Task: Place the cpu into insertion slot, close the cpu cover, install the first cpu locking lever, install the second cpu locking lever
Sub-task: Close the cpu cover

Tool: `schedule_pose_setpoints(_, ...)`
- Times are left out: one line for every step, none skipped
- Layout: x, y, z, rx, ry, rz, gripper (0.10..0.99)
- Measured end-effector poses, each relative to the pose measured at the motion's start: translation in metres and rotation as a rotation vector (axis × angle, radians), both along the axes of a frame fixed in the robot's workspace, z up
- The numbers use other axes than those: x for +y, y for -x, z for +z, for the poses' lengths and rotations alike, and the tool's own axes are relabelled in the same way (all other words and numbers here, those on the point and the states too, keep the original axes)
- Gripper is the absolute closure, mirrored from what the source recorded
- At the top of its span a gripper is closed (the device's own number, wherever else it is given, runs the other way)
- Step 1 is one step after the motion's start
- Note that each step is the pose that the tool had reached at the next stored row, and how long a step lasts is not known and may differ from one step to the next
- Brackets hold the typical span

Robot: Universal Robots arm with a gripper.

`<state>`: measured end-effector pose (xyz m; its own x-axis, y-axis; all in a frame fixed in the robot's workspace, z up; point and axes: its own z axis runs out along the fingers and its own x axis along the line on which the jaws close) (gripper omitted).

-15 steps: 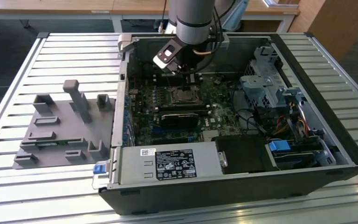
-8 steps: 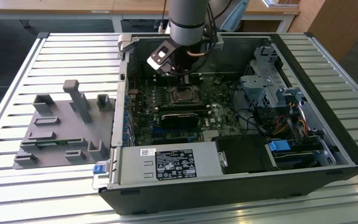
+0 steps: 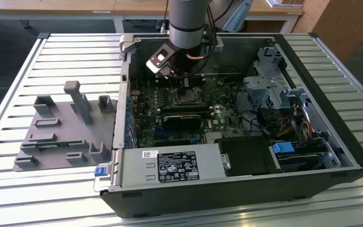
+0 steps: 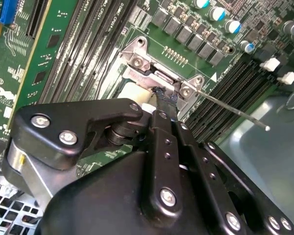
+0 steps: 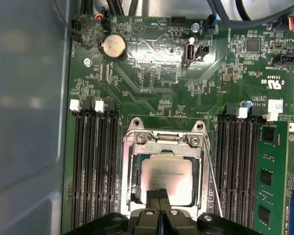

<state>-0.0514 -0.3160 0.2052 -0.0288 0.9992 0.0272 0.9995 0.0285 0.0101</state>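
Zero gap betw the jaws in both wrist views: pressed flat together, tips down at one edge of the cpu (image 5: 167, 174) cover. Cpu sitting flat in the insertion slot (image 5: 135, 180), silvery top showing thru the window of the cpu cover (image 5: 152, 147). Cover looking folded down around it, tbh. Thin locking lever (image 5: 213, 178) along one side of the socket, free end poking out past the frame in the second wrist view. Rows of black mem slots (image 5: 95, 166) on either side, w/ one green stick (image 5: 269, 181) just beyond. Coin battery (image 5: 112, 46) farther off on the board. In the exterior view, arm (image 3: 188, 23) reaching down into the open pc case (image 3: 232, 198), case lying on a slatted counter (image 3: 17, 198). Grey fixture (image 3: 62, 127) just beside the case on the exterior view's left.
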Motion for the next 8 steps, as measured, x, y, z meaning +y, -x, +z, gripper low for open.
schedule_pose_setpoints(0.0,0.0004,-0.0006,0.0,0.0,0.0,0.969)
schedule_pose_setpoints(0.0,0.0005,-0.0012,0.0,0.0,0.0,0.969)
schedule_pose_setpoints(0.0,0.0005,-0.0019,0.0001,0.0,0.0,0.969)
schedule_pose_setpoints(0.0,0.0006,-0.0027,0.0001,0.0,0.0,0.969)
schedule_pose_setpoints(0.0,0.0006,-0.0034,0.0,0.0,0.0,0.969)
schedule_pose_setpoints(0.0,0.0006,-0.0041,0.0001,0.001,0.0,0.969)
schedule_pose_setpoints(0.0,0.0006,-0.0048,0.0001,0.001,0.0,0.969)
schedule_pose_setpoints(0.0,0.0006,-0.0054,0.0002,0.001,0.0,0.969)
